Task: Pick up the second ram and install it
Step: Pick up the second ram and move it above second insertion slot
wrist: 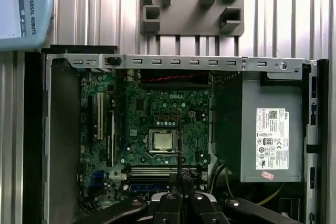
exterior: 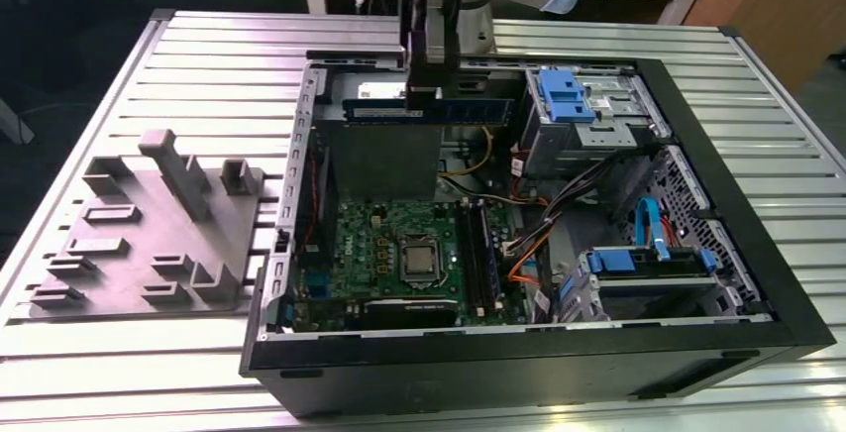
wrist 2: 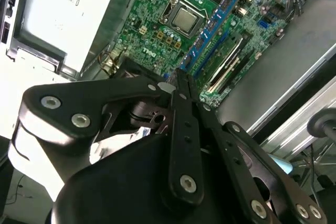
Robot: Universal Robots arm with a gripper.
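Note:
In the exterior view the second ram (exterior: pixel 470 109), a long dark stick with a white label, hangs level above the back of the open computer case (exterior: pixel 714 214). My gripper (exterior: pixel 426 100) is shut on its middle, well above the green motherboard (exterior: pixel 390 244). Both wrist views show the stick edge-on between the fingers: a blue strip (wrist 2: pixel 212 24) in the second wrist view, a thin dark line (wrist: pixel 179 140) in the first. It runs over the processor (wrist: pixel 161 141) towards the long memory slots (wrist 2: pixel 226 72). The gripper (wrist 2: pixel 178 82) (wrist: pixel 181 178) sits closed around it.
A grey plastic tray (exterior: pixel 146 234) with upright posts lies on the slatted table at the exterior view's left. Inside the case are a grey power supply box (wrist: pixel 270 129), blue drive cages (exterior: pixel 576 95) and orange and black cables (exterior: pixel 529 244).

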